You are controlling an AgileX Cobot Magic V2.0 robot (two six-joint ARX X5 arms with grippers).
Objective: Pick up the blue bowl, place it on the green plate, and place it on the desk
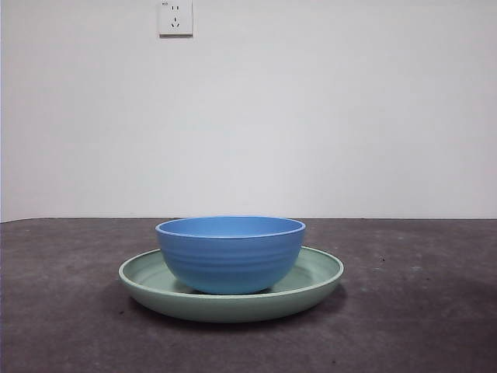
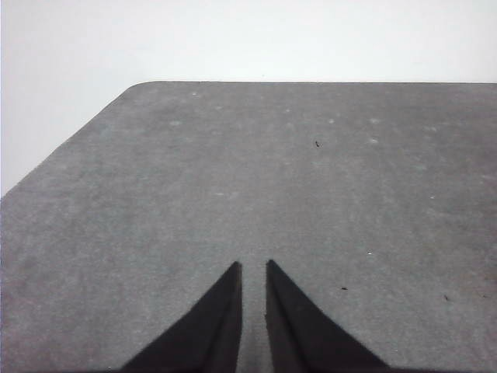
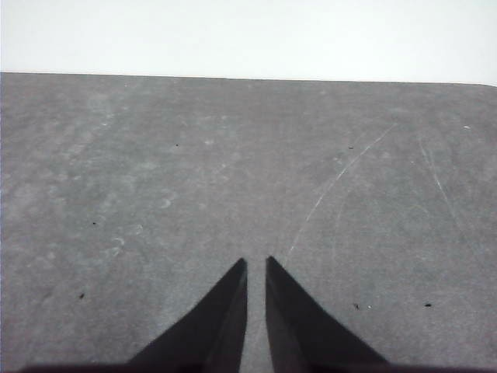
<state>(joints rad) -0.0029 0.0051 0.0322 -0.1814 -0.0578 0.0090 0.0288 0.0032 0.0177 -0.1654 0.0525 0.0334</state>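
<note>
The blue bowl point(image 1: 231, 252) stands upright in the middle of the green plate point(image 1: 311, 284), which lies flat on the desk point(image 1: 419, 311) in the front view. Neither arm shows in the front view. My left gripper point(image 2: 253, 268) is shut and empty above bare desk point(image 2: 272, 179). My right gripper point(image 3: 256, 264) is shut and empty above bare desk point(image 3: 233, 171). Neither wrist view shows the bowl or the plate.
A white wall with a power socket point(image 1: 175, 17) rises behind the desk. The desk's far edge and a rounded corner point(image 2: 136, 85) show in the left wrist view. Fine scratches point(image 3: 334, 186) mark the desk in the right wrist view.
</note>
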